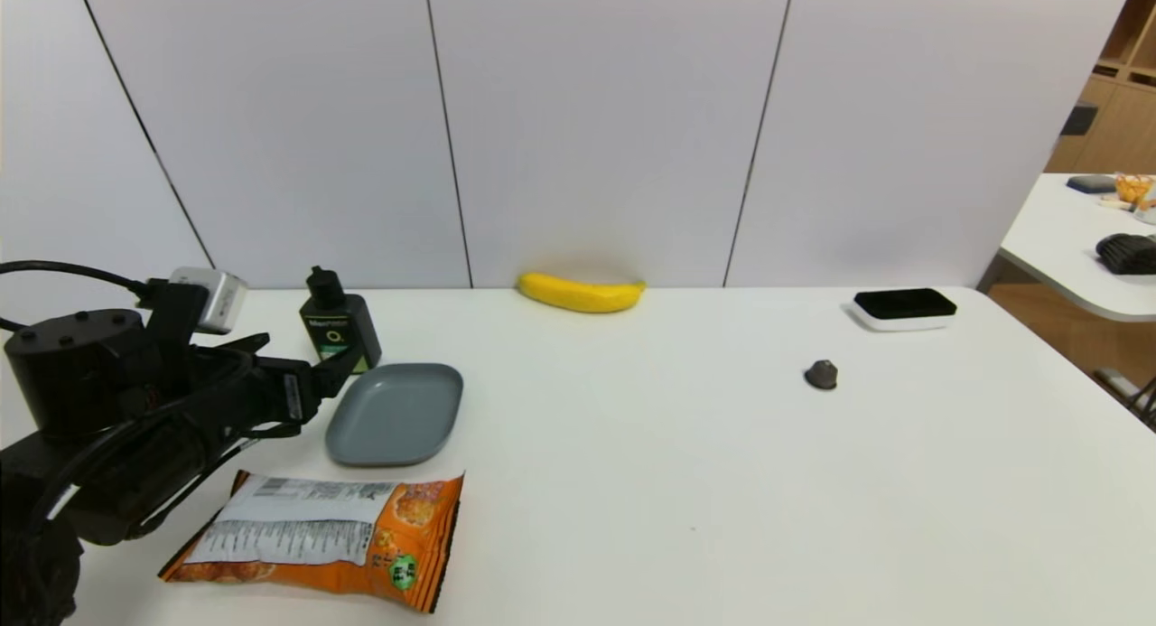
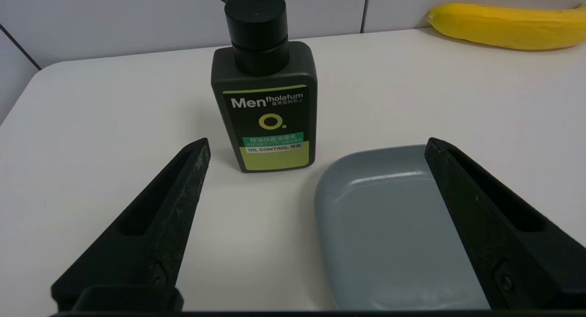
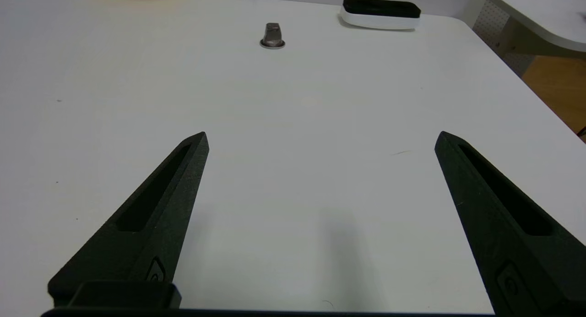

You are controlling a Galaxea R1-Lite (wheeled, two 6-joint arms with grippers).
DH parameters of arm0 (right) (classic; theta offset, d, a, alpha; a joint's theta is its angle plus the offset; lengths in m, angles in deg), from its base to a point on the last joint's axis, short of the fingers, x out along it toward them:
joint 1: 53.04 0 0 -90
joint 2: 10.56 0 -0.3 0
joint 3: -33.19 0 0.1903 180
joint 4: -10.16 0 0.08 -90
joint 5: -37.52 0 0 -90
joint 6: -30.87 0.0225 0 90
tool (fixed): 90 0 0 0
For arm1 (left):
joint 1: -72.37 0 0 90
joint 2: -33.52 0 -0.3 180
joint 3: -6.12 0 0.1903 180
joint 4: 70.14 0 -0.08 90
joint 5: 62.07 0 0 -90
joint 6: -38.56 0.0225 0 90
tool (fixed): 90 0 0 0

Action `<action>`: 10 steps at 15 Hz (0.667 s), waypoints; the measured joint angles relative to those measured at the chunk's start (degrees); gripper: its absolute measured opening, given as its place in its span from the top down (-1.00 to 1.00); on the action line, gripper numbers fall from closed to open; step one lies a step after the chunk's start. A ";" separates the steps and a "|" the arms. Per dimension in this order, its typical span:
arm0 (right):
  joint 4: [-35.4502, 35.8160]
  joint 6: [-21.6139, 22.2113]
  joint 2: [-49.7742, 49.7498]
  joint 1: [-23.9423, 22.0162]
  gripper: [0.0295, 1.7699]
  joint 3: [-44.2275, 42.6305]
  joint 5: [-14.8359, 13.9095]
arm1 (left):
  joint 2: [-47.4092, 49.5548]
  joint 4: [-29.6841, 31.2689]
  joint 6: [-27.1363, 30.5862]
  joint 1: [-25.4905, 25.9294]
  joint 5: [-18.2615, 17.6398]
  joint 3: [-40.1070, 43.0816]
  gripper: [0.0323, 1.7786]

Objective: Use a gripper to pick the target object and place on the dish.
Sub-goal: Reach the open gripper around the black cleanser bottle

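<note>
Bottle: small black rectangular bottle with black nozzle cap and green-and-white label (image 2: 264,107) stands upright on the counter, near its back left corner, just beside the far edge of the dish, apart from it.
Dish: shallow grey rounded-rectangle plate with raised rim (image 1: 395,414), bare, in front of the bottle and a little to its right.
Left claw: black two-fingered claw with cables and a small white-grey box (image 2: 316,145), spread wide, pinching nothing; it points about level toward the bottle, short of it. One finger hangs over the dish, so the gap sits right of the bottle.
Step in hand: reach, by my reading; pick not yet begun.
Doing it well: I'd shift the claw leftward until the bottle body is centred between the fingers, go in low on the flat sides below the cap, and keep the finger off the dish rim. A push on a tall narrow bottle could tip it.
Right claw: black, spread too (image 3: 320,143), empty, parked low over bare counter on the right.
Counter: white, smooth (image 1: 686,463); yellow banana (image 1: 581,293) at the back, orange snack bag (image 1: 330,536) lying in front of the dish, small grey metal knob (image 1: 821,374) and white tray with black top (image 1: 903,308) well to the right.
Room: pale panelled wall behind; another white table and wooden shelving at far right.
</note>
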 joint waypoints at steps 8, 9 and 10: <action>0.02 0.00 0.00 0.00 -0.93 0.00 -0.02 | -12.79 12.35 -0.13 1.72 -0.09 -3.25 -0.90; 0.02 -0.01 0.00 0.00 -0.93 0.00 -0.05 | -13.97 12.46 -0.11 1.74 -0.09 -4.50 -0.90; 0.02 0.00 0.00 -0.02 -0.93 0.00 -0.02 | -15.24 12.69 -0.11 1.77 -0.09 -5.86 -0.90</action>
